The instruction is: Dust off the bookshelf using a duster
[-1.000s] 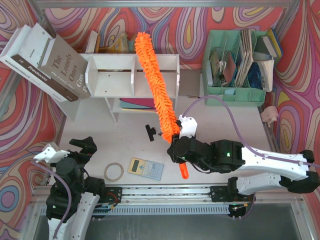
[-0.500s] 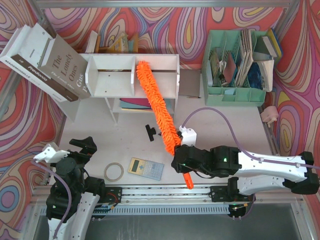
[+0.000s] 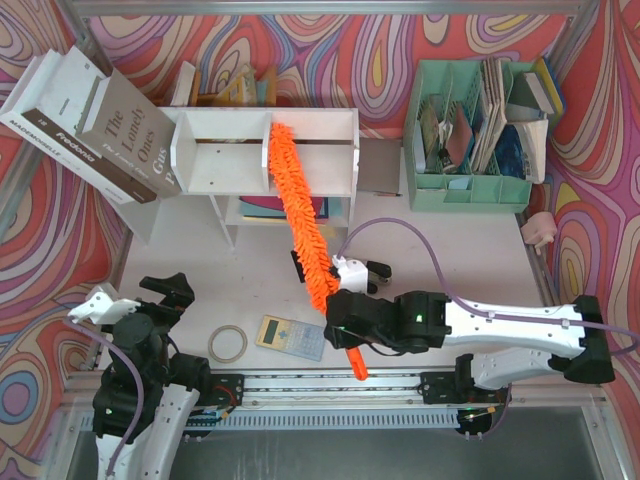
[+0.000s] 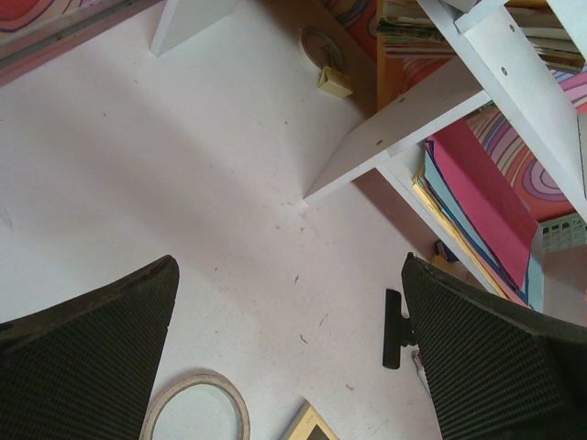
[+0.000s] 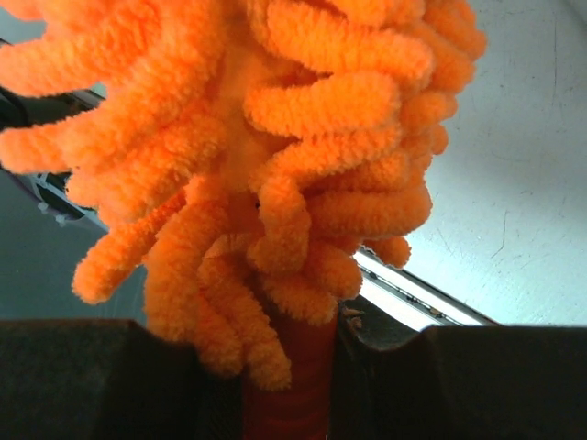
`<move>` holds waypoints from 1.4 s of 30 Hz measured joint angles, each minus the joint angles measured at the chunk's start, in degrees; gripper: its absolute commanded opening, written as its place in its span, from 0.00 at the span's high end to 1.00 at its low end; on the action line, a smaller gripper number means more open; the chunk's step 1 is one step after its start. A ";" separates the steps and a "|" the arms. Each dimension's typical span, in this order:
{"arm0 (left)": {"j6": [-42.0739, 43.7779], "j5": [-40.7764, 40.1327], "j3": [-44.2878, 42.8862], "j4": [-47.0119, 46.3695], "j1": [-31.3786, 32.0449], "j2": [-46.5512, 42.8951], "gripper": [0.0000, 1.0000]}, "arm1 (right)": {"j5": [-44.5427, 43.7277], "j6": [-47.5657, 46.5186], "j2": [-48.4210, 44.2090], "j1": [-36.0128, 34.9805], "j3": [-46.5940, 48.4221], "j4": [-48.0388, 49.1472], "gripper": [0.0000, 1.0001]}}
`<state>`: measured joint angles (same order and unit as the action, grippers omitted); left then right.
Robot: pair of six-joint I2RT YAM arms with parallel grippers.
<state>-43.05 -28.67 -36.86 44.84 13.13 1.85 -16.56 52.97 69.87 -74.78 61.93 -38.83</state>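
Observation:
The white bookshelf stands at the back middle-left of the table. The fluffy orange duster slants from my right gripper up to the shelf, its tip lying against the shelf's top board by the middle divider. My right gripper is shut on the duster's handle, whose end sticks out toward the front edge. In the right wrist view the chenille fills the frame above the clamped handle. My left gripper is open and empty at the front left; the shelf's lower boards show in its view.
Large books lean at the shelf's left. A mint-green file organizer stands at the back right. A black clip, a calculator and a tape ring lie on the table near the front.
My right gripper has moved left and toward the front with the duster. The duster's tip has slid down from behind the shelf onto its top board, then slightly left.

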 measured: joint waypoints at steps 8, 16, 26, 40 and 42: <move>0.00 0.42 0.02 -0.07 -0.33 0.04 0.02 | -3.32 2.84 -6.05 -0.17 -0.13 -2.75 1.00; 0.00 1.05 0.02 -0.48 -0.92 0.42 0.02 | -3.93 1.57 -6.14 -0.20 0.42 -1.68 1.00; 0.00 1.25 0.13 -0.87 -0.94 0.42 0.02 | -6.19 5.11 -5.35 -0.33 0.55 -3.02 1.00; 0.00 1.27 0.24 -0.87 -0.96 0.42 0.02 | -8.35 11.30 -7.91 -0.68 -1.57 -4.94 1.00; 0.00 1.27 0.24 -0.87 -0.96 0.42 0.02 | -7.61 9.75 -5.42 -0.63 -1.44 -2.84 1.00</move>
<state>-43.05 -27.40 -36.62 43.97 12.16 2.26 -24.16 62.72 64.45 -75.42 60.49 -41.67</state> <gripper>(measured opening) 0.985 0.339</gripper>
